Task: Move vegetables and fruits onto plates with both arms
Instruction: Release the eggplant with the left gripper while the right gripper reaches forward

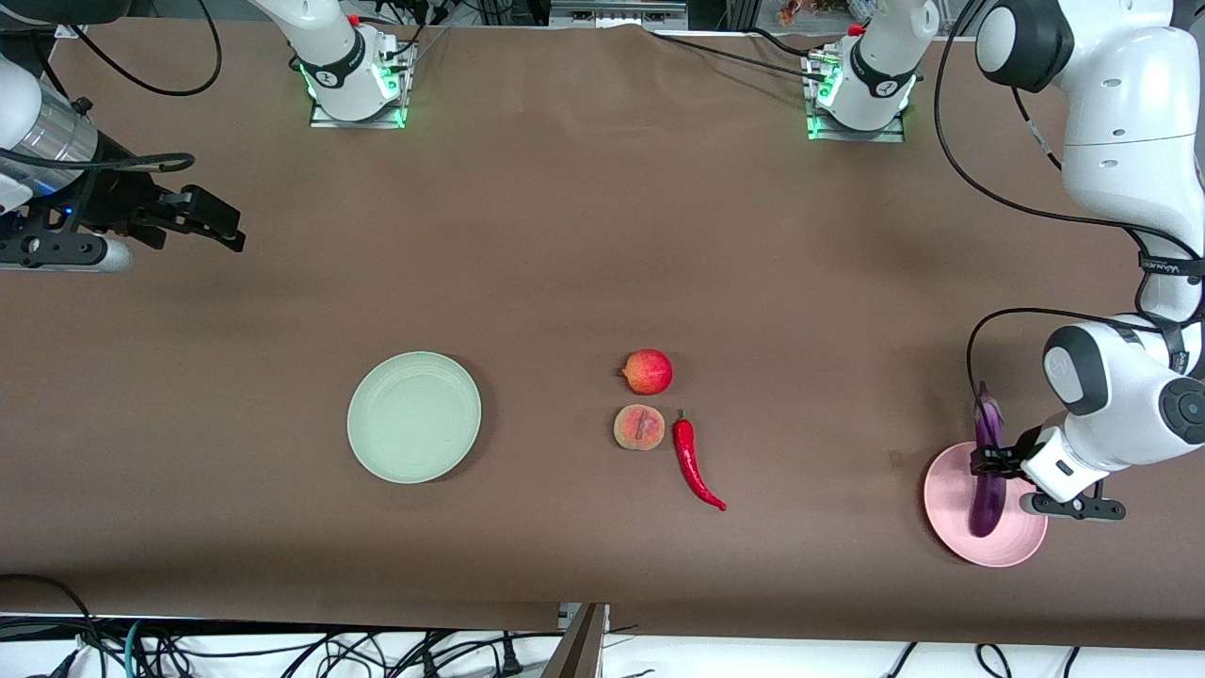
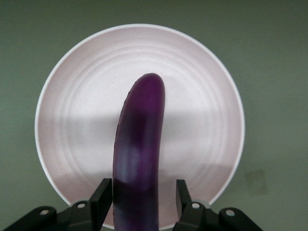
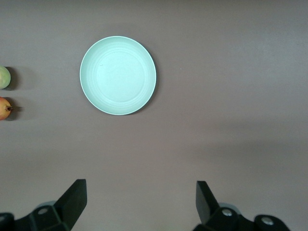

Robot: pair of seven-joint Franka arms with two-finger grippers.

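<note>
The purple eggplant (image 1: pixel 986 466) lies on the pink plate (image 1: pixel 951 508) at the left arm's end of the table, its stem end past the rim. My left gripper (image 1: pixel 994 461) is open, one finger on each side of the eggplant (image 2: pixel 137 159) over the plate (image 2: pixel 72 120), with a gap at one finger. The mint green plate (image 1: pixel 414 416) is bare. The pomegranate (image 1: pixel 648 371), peach (image 1: pixel 639 427) and red chili (image 1: pixel 695 463) lie mid-table. My right gripper (image 1: pixel 209 221) is open and empty, up over the right arm's end of the table; its view shows the green plate (image 3: pixel 118 75).
Brown tabletop all round. The peach (image 3: pixel 4 77) and pomegranate (image 3: pixel 4 108) show at the edge of the right wrist view. Cables hang along the table edge nearest the front camera. The arm bases stand along the edge farthest from it.
</note>
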